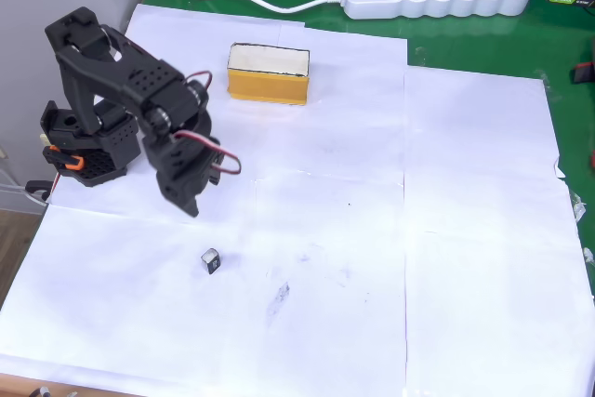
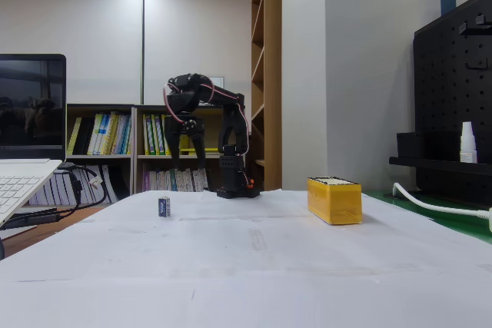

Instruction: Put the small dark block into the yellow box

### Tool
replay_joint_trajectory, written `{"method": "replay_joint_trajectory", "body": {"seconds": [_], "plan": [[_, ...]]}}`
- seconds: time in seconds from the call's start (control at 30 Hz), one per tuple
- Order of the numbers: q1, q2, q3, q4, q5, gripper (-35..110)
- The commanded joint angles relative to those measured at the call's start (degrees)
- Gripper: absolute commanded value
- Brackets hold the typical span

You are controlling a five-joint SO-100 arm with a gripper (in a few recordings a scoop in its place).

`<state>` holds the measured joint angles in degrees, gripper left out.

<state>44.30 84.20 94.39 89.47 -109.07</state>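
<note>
One small dark block [image 1: 210, 260] lies alone on the white paper covering the tabletop [image 1: 465, 230], lower left of centre in the overhead view, pale face up. The yellow box [image 1: 268, 72] sits well apart, top centre, open side up. My pincer [image 1: 186, 194] hangs left of centre, above the paper between the two, nearer the block; from here I cannot tell its opening.

Fixed view: the block [image 2: 164, 206] stands left of centre, the box [image 2: 334, 200] right of centre. The pincer [image 2: 188, 150] hangs above and behind the block, fingers spread apart, holding nothing.

I judge the cube rigid and very light, likely to skid or tip if nudged. I would close squarely on two opposite flat sides, low down.
</note>
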Motion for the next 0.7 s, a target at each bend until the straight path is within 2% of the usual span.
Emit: {"method": "replay_joint_trajectory", "body": {"seconds": [0.0, 0.13, 0.43, 0.67], "plan": [[2.11, 1.05, 4.83, -4.22, -0.97, 28], [4.39, 2.99, 4.83, -9.32, 0.18, 27], [7.03, 6.42, 4.31, -8.53, 4.31, 27], [5.01, 11.6, 3.6, -12.22, 4.22, 27]]}}
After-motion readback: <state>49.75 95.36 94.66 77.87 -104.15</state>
